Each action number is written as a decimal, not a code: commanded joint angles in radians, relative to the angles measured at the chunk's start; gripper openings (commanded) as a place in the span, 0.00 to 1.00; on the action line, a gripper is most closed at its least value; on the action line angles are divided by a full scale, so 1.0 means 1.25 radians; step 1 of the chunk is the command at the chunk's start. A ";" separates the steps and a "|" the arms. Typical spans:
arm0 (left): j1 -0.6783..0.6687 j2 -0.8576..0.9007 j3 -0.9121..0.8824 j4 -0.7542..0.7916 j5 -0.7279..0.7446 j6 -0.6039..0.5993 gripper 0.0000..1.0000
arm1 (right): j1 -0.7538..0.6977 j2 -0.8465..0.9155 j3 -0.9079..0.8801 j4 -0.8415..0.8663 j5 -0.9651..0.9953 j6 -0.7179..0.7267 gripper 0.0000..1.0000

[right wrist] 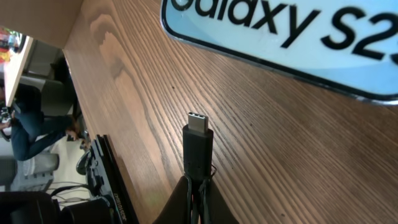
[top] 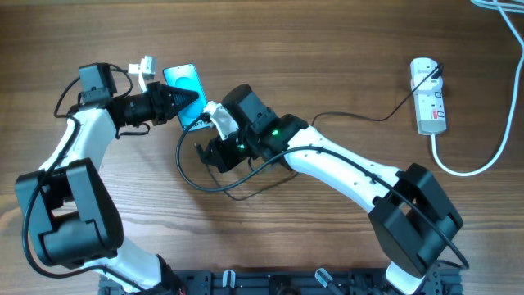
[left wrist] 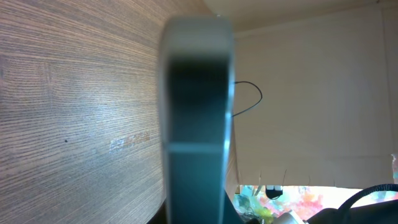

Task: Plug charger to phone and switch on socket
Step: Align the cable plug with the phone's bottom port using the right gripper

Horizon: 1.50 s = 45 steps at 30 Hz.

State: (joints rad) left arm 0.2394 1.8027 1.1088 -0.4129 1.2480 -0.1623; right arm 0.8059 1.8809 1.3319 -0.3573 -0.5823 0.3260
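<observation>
Black charger [right wrist: 198, 146] pinched by right gripper [top: 212, 116], wrist and overhead views, left gripper [top: 187, 102] clasping phone [top: 183, 82]

Wood-grain table [top: 270, 49] everywhere, evenly lit. Past one edge stands a plain cream wall [left wrist: 323, 93]; past another, a person [right wrist: 26, 132] sits in a bright room.

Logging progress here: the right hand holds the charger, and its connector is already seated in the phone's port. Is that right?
Not quite. The right hand does hold the charger, but its connector is not in the phone. The right wrist view shows the bare metal tip pointing at the phone's edge, with bare table between them.
</observation>
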 commanded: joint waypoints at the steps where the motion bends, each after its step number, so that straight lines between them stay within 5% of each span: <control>1: 0.000 -0.002 0.002 0.005 0.034 -0.002 0.04 | -0.007 -0.007 -0.003 0.006 0.000 -0.046 0.04; 4: 0.000 -0.002 0.002 0.005 0.034 -0.002 0.04 | -0.009 -0.007 -0.003 0.004 0.000 -0.113 0.04; 19: 0.000 -0.002 0.002 0.005 0.038 -0.002 0.04 | -0.052 -0.007 -0.003 0.008 -0.128 -0.092 0.04; 30: 0.000 -0.002 0.002 0.004 0.117 -0.002 0.04 | -0.050 -0.007 -0.003 0.037 -0.118 -0.091 0.04; 45: 0.000 -0.002 0.002 0.005 0.050 -0.008 0.04 | -0.050 -0.021 -0.003 -0.027 -0.057 -0.030 0.04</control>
State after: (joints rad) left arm 0.2394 1.8027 1.1088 -0.4133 1.3018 -0.1669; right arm 0.7368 1.8805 1.3319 -0.3824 -0.6659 0.2729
